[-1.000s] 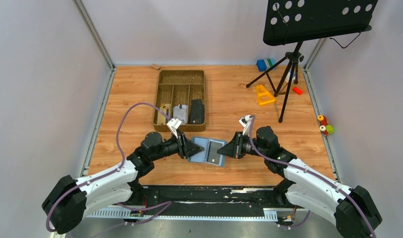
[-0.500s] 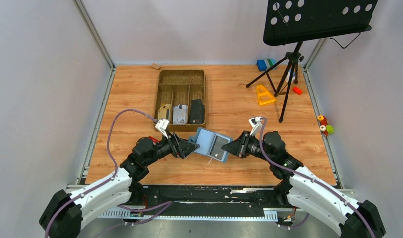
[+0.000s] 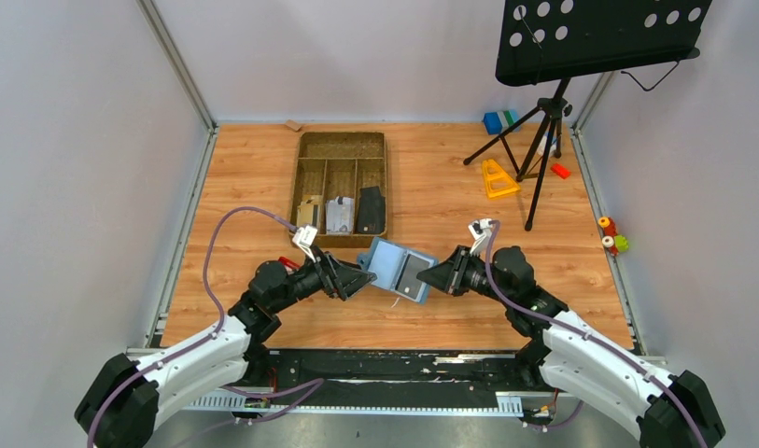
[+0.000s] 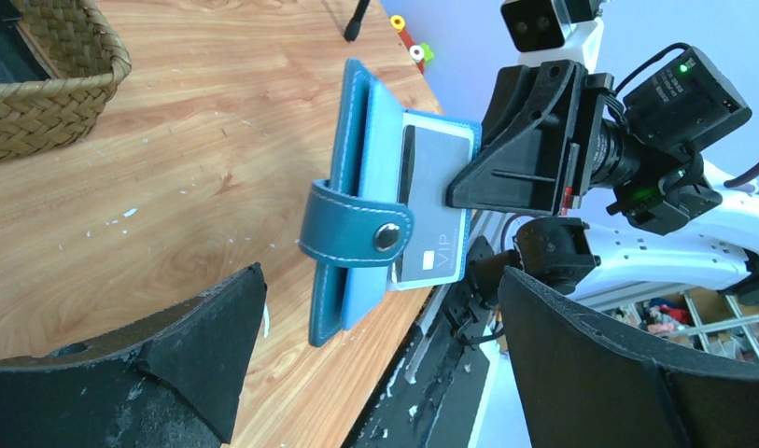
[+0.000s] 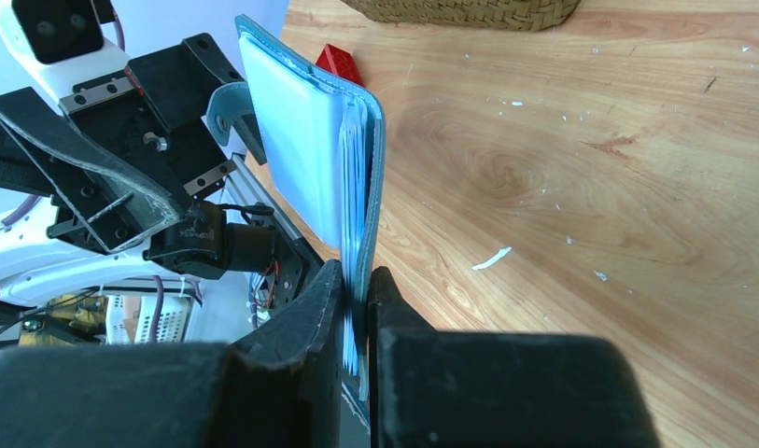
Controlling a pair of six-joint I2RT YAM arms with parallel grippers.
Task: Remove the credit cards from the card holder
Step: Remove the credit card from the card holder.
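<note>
The slate-blue card holder [image 3: 394, 265] hangs tilted above the table, pinched at its right edge by my right gripper [image 3: 429, 278], which is shut on it. A grey credit card [image 3: 411, 275] marked VIP [image 4: 433, 210] shows in its open face, and the snap strap [image 4: 357, 229] crosses the front. Seen from the right wrist, the card holder [image 5: 305, 140] stands edge-on between the two fingers [image 5: 301, 327]. My left gripper [image 3: 359, 278] is wide open just left of the holder, touching nothing; the left wrist view has the left gripper [image 4: 380, 280] with its fingers either side.
A brown woven tray [image 3: 343, 137] behind holds a tan card [image 3: 309, 213], a grey card [image 3: 340, 215] and a dark flat item [image 3: 372, 210]. A red block [image 3: 287, 263] lies by the left arm. A music stand tripod [image 3: 543, 121] and a yellow piece [image 3: 497, 177] stand at the back right.
A second ago the holder hung in the air with both grippers on it. The right gripper has kept hold of it, and the left gripper has opened and pulled back to the left.
</note>
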